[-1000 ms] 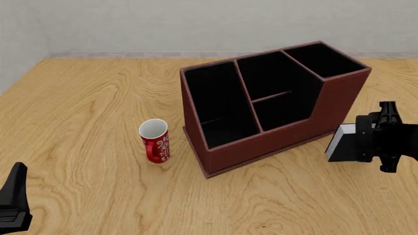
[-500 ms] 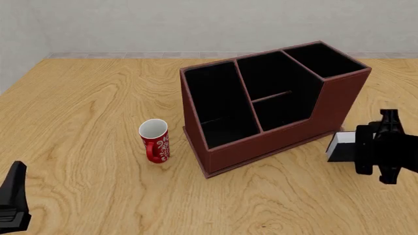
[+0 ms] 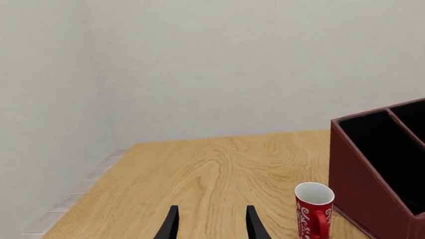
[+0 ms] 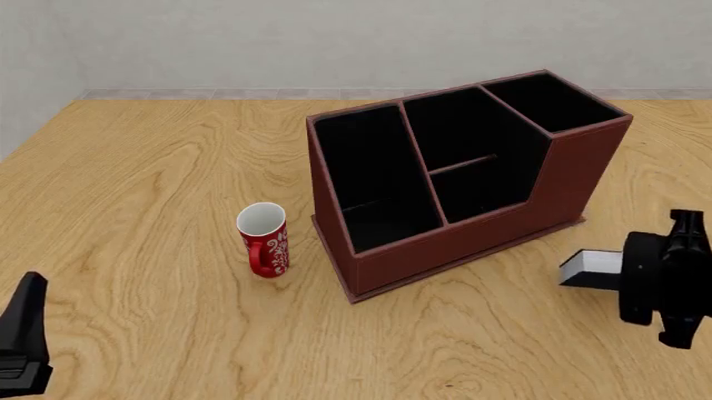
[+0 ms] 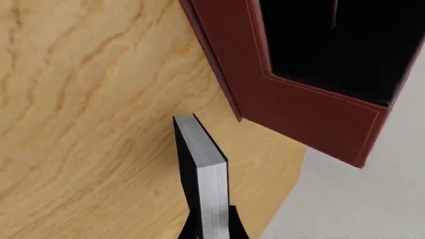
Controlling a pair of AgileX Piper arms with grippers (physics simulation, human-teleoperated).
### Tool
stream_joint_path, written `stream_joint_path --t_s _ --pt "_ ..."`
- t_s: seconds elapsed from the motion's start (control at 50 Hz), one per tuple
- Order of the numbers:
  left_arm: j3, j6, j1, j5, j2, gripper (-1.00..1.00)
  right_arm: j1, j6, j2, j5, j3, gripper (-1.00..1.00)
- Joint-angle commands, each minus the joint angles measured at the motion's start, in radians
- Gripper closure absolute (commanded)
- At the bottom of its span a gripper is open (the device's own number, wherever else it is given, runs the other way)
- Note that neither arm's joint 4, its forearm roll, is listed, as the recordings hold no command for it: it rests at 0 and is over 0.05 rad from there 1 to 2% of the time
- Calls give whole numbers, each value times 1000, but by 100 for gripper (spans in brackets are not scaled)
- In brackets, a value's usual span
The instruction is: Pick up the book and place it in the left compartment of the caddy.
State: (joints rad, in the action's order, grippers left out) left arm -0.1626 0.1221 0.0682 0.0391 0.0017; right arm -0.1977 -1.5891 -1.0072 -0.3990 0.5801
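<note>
- While pinched in the right gripper (image 5: 211, 230), the book (image 4: 588, 267) sits low, right of the caddy (image 4: 445, 246).
- Advice: lift above the rim, then align it lengthwise over the left compartment (image 4: 373, 179).
- Left gripper (image 3: 211, 224): spread, idle near the mug (image 4: 263, 240).

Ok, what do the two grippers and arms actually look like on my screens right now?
Both are plain matte black, with no markings or cables visible. The left gripper shows two slim, tapered, blade-like fingers in its wrist view; in the front view it is a dark wedge. The right gripper looks bulkier: a rounded black housing with ribbed, angular finger mounts.
</note>
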Motion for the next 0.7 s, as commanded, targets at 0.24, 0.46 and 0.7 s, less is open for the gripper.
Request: stream_joint_path --t_s 0.24,0.46,0.7 --pt "-1 -9 -29 -10 0 -100 -62 -42 136 -93 24 100" --pt "4 -15 -27 -21 0 -100 -72 -58 243 -193 38 100" --pt "11 -21 -31 -39 5 -100 10 14 444 -444 105 100"
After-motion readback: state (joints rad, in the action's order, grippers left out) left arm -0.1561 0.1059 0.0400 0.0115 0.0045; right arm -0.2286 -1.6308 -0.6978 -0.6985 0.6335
